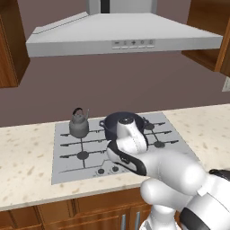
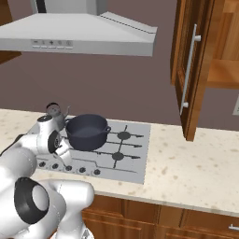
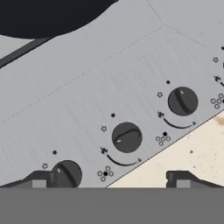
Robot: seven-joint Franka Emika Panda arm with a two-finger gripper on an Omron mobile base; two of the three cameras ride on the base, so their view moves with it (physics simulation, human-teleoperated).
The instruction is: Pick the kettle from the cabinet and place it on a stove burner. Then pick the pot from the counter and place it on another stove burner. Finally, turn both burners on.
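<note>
The small grey kettle (image 1: pixel 79 124) stands on the rear left burner of the silver cooktop (image 1: pixel 67 134). Beside it, the dark pot (image 1: pixel 117 119) sits on the rear middle burner, partly hidden by my arm; it also appears as the pot (image 2: pixel 87 131) with the kettle (image 2: pixel 55 111) behind it. My gripper (image 3: pixel 109 181) hangs open just above the cooktop's front edge, with nothing between its fingertips (image 3: pixel 180 179). A dark knob (image 3: pixel 127 137) lies ahead between them, another knob (image 3: pixel 66 174) is by the left tip, and a third knob (image 3: pixel 183 101) is further off. The wooden cabinet (image 2: pixel 225 70) is open.
The cabinet door (image 2: pixel 198 70) with its long silver handle (image 2: pixel 189 70) juts out over the speckled counter (image 2: pixel 196 168). A grey range hood (image 1: pixel 121 33) hangs above the stove. Free burners (image 2: pixel 123 136) lie right of the pot.
</note>
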